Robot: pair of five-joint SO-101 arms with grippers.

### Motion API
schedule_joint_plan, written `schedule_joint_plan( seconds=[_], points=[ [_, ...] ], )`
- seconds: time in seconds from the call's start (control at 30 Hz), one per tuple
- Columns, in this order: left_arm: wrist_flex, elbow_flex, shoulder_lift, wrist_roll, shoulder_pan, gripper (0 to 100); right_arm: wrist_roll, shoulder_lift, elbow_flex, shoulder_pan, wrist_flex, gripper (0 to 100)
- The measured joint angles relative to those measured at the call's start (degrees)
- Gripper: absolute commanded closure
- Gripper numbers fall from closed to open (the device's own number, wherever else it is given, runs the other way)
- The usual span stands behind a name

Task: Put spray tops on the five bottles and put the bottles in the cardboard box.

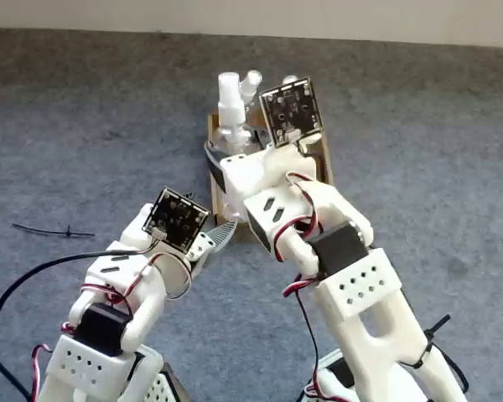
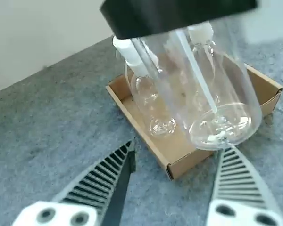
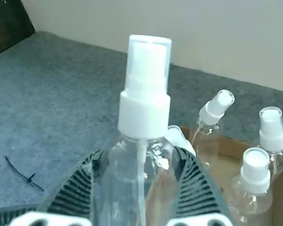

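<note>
The right jaws are clenched on a clear bottle (image 3: 132, 176), one jaw on each side of its body. Its white spray top (image 3: 145, 89) is fitted and stands upright at the centre of the right wrist view. In the left wrist view this bottle (image 2: 221, 94) fills the upper middle, with its base over the inside of the cardboard box (image 2: 186, 162), close to the near wall. Whether the base touches the box floor cannot be told.

The cardboard box (image 1: 325, 159) sits at the upper centre of the high view on the grey tabletop (image 1: 84, 126). Clear bottles with white spray tops stand inside it. At the right of the right wrist view, three tops are plain (image 3: 217, 106) (image 3: 272, 129) (image 3: 254, 172), and a fourth (image 3: 179, 136) is half hidden behind the held bottle.

The left jaws are released and spread wide with nothing between them. They sit low in the left wrist view, just short of the box's near corner.

A black cable tie (image 1: 54, 230) lies on the tabletop at the left of the high view, well apart from the box.
</note>
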Motion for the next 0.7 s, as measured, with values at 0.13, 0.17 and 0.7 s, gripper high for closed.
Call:
schedule_joint_plan(
  seconds=[0.13,0.17,0.7],
  points=[
    [0.00,0.00,0.00,0.00,0.00,75,0.00,0.00,-0.79,-0.70,2.11,99.5],
    [0.00,0.00,0.00,0.00,0.00,75,0.00,-0.09,-0.79,-0.70,2.46,99.5],
    [2.46,-3.25,0.18,3.78,0.09,75,0.00,0.09,-2.46,-4.40,3.69,99.5]
  ],
)
